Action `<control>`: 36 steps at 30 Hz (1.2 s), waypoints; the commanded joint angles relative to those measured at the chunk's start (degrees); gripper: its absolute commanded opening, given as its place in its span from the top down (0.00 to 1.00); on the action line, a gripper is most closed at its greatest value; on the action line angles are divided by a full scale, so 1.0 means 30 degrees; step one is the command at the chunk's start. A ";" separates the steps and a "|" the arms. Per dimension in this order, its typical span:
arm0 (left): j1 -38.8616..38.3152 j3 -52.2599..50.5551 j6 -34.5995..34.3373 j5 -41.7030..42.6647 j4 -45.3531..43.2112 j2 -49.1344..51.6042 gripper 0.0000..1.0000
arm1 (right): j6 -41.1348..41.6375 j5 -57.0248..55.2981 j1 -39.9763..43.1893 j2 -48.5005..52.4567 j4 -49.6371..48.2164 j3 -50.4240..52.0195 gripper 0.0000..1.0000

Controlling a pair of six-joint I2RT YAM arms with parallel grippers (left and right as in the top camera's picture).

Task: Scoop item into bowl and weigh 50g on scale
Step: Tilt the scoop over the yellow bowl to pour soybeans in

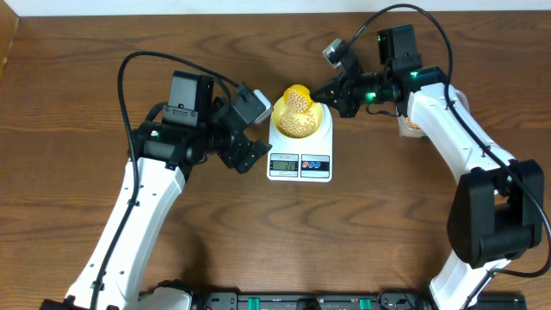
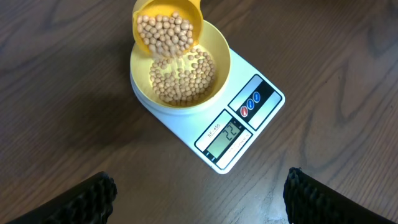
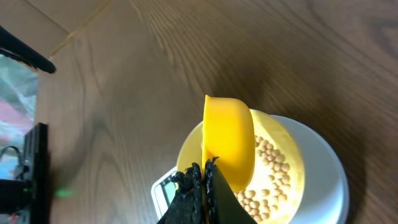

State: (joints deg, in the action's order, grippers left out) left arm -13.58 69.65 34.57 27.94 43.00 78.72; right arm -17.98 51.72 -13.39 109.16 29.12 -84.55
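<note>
A pale-yellow bowl (image 1: 300,123) sits on the white scale (image 1: 300,164) and holds tan beans (image 2: 183,78). My right gripper (image 1: 331,90) is shut on the handle of a bright yellow scoop (image 1: 298,96), tilted over the bowl's far rim; beans are spilling from the scoop (image 2: 166,28) into the bowl (image 2: 143,74). In the right wrist view the scoop (image 3: 227,140) stands edge-on above the bowl (image 3: 295,155), held by the fingers (image 3: 204,180). My left gripper (image 1: 250,155) is open and empty, left of the scale (image 2: 239,127). The display reads about 22.
A clear tub with beans (image 1: 410,125) peeks out behind my right arm at the right. The wooden table (image 1: 86,120) spreads all round. A black rail (image 1: 293,301) runs along the front edge.
</note>
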 commanded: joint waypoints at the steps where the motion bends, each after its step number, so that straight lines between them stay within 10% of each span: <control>1: 0.0095 -0.0328 0.0197 -0.0117 -0.0066 -0.0131 0.12 | -0.0831 -0.0656 -0.0109 0.0087 0.0007 0.0102 0.99; 36: 0.0095 -0.0328 0.0197 -0.0117 -0.0066 -0.0131 0.12 | -0.7519 -0.1763 -0.0321 0.0087 -0.0007 0.0102 0.99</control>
State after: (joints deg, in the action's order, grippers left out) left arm -13.58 69.65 34.57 27.94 43.00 78.72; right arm -36.49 46.19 -14.09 109.16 29.10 -84.55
